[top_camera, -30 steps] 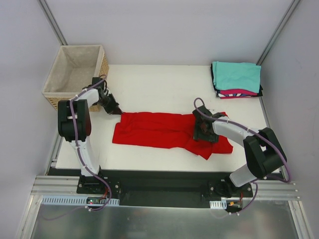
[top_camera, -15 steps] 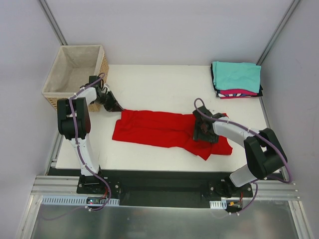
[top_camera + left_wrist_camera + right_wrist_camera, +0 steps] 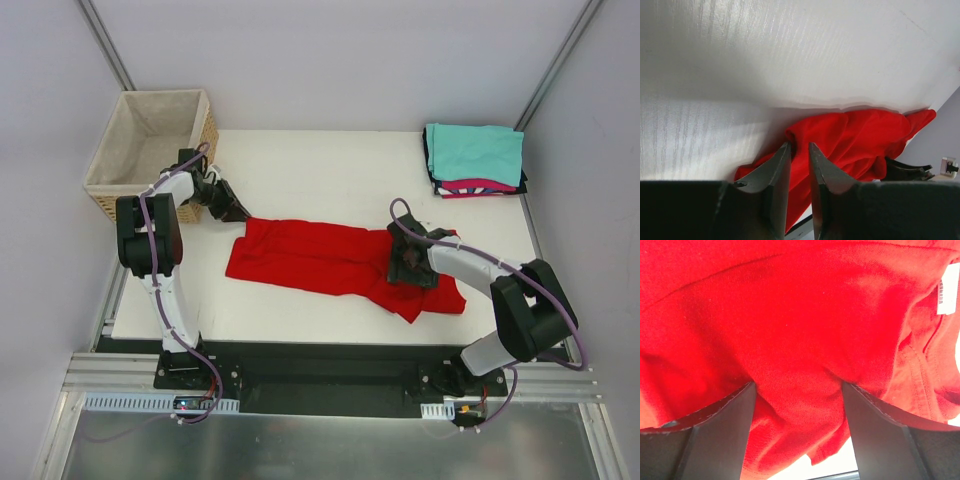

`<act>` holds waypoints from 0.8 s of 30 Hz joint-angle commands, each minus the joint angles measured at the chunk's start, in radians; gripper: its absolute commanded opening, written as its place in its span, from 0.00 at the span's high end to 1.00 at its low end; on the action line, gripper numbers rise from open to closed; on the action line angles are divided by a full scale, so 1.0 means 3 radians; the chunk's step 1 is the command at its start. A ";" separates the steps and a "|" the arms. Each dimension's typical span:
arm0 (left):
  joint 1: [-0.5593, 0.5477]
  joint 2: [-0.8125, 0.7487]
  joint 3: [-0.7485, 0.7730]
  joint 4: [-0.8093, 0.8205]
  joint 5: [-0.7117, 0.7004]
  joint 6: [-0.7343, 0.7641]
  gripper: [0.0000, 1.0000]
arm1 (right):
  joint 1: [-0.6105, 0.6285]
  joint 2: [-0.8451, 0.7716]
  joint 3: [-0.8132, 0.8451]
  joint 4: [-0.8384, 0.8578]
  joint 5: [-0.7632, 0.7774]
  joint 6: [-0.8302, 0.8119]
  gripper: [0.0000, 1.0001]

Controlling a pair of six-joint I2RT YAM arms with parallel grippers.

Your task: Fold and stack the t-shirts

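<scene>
Red t-shirt [image 3: 320, 255] looks light and limp; pinch hems or corners. Left tool [image 3: 799, 146] stands narrowly parted at its corner, right tool [image 3: 798, 385] wide upon the cloth.

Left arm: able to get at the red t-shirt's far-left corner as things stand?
Likely yes. The left pincer sits right at that corner of the red t-shirt, jaws slightly apart, the cloth in between. The right pincer is down on the shirt's other end, well clear.

Left claw [image 3: 799, 146] narrowly parted; right claw [image 3: 797, 387] spread wide.
</scene>
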 commanded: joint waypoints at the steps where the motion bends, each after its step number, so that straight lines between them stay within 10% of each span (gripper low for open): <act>1: 0.0244 0.0176 0.0102 0.0300 0.0145 0.0065 0.79 | 0.0023 -0.0078 -0.0045 -0.0091 -0.0025 -0.0044 0.27; 10: 0.0086 -0.0140 -0.0062 0.0377 0.0150 -0.0002 0.46 | 0.0028 -0.0073 0.0067 -0.0183 0.0123 -0.0034 0.27; 24: -0.0063 -0.0504 -0.0128 0.0377 0.0216 -0.0043 0.44 | -0.0274 0.0030 0.0226 -0.0679 0.0645 0.0002 0.25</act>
